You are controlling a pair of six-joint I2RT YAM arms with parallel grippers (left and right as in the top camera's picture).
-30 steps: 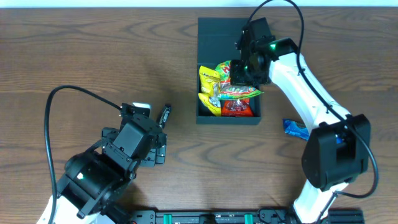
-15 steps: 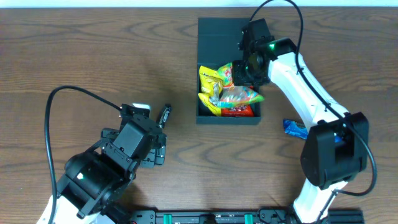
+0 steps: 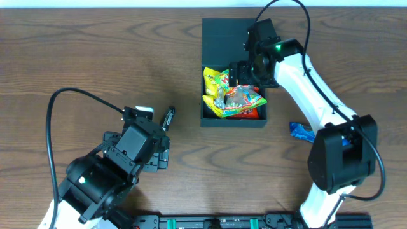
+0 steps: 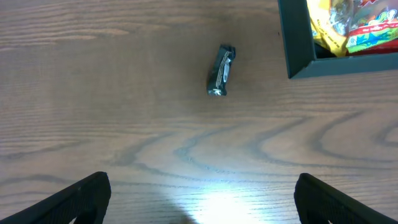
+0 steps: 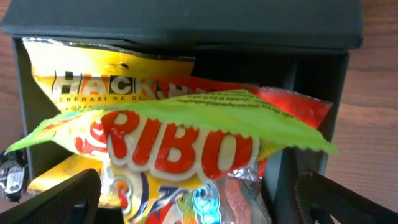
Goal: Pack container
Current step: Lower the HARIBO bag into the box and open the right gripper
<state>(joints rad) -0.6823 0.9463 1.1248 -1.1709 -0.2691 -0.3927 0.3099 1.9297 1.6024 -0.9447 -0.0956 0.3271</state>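
While the right pincer (image 5: 198, 193) is hanging spread wide over the container (image 3: 233, 123), the gummy bag (image 3: 243, 98) is riding high, probably risking sliding out or jamming the lid (image 3: 224, 39).

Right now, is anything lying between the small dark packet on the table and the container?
Nothing visible does: only bare table separates the dark packet from the container. The left gripper is open and short of the packet, with only wood between them too.
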